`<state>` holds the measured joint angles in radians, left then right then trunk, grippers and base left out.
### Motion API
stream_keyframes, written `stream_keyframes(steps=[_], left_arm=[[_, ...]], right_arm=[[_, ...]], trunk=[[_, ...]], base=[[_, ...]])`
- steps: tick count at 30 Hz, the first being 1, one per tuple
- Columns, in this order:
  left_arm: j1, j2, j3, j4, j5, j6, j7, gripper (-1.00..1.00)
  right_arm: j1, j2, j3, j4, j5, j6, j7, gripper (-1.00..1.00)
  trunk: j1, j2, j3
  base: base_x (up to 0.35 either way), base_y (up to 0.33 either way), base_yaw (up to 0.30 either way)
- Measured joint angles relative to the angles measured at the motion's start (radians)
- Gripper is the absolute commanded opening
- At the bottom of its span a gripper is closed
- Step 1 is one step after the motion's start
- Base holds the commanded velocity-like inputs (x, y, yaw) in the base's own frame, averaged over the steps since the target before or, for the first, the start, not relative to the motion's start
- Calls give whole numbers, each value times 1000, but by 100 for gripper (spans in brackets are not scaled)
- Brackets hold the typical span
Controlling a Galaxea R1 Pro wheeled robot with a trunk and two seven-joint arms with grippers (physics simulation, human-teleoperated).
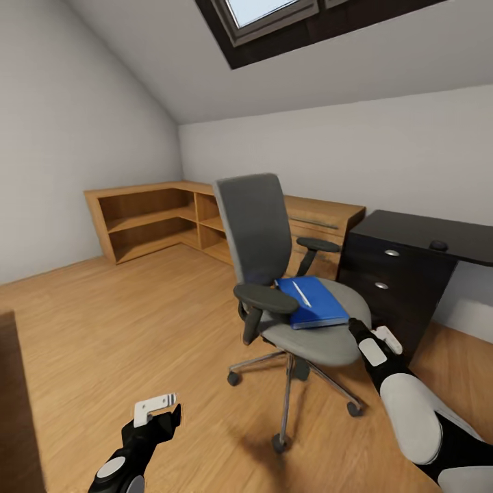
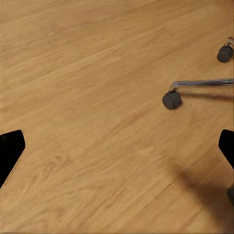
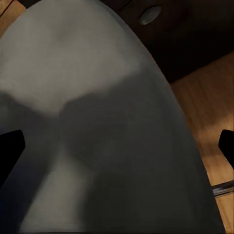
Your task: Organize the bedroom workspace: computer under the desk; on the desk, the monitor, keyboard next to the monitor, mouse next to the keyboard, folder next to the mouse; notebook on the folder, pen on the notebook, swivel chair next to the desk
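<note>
**Both claws held near the swivel chair, folder and pen on its seat**

Nearest the head camera, the left claw point(image 1: 159, 409) is seen low over the wood floor point(image 1: 103, 329), its fingers spread apart and nothing between them. The right claw point(image 1: 381, 342) is held at the front edge of the swivel chair point(image 1: 274, 274) seat, beside the black drawer unit; it is released as well, with nothing grasped.

The left wrist view shows what the head view gives only at a distance: bare floor planks close up, a chrome leg point(image 2: 202, 84) of the chair base and two dark castors point(image 2: 171, 100), with the black fingertips point(image 2: 10, 151) at the far edges of the picture, wide apart. The right wrist view looks down on the grey seat cushion point(image 3: 97, 122) at close range, with a round silver knob point(image 3: 149, 14) of the drawer unit beyond it and a strip of floor alongside.

The chair seat carries the blue folder point(image 1: 311, 302), lying flat, its long axis running from the backrest toward the seat's front edge. The white pen point(image 1: 301, 293) lies on top of the folder, along the same direction, slightly slanted. The notebook cannot be made out.

The desk point(image 1: 424, 236) stands just beside the chair, against the far wall, with a small dark rounded object point(image 1: 438, 244) on its top. A light-wood shelf unit point(image 1: 157, 219) is seen in the corner behind the chair.
</note>
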<state>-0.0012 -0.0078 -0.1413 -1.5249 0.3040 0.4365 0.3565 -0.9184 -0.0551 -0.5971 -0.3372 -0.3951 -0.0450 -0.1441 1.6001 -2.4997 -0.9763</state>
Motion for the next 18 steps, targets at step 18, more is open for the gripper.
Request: stream_keyframes(steps=[18], left_arm=[[0,0,-5,12,0,1,0,100]], right_arm=[[0,-2,-1,0,-2,0,0,100]], trunk=[[0,0,5]], base=[[0,0,183]])
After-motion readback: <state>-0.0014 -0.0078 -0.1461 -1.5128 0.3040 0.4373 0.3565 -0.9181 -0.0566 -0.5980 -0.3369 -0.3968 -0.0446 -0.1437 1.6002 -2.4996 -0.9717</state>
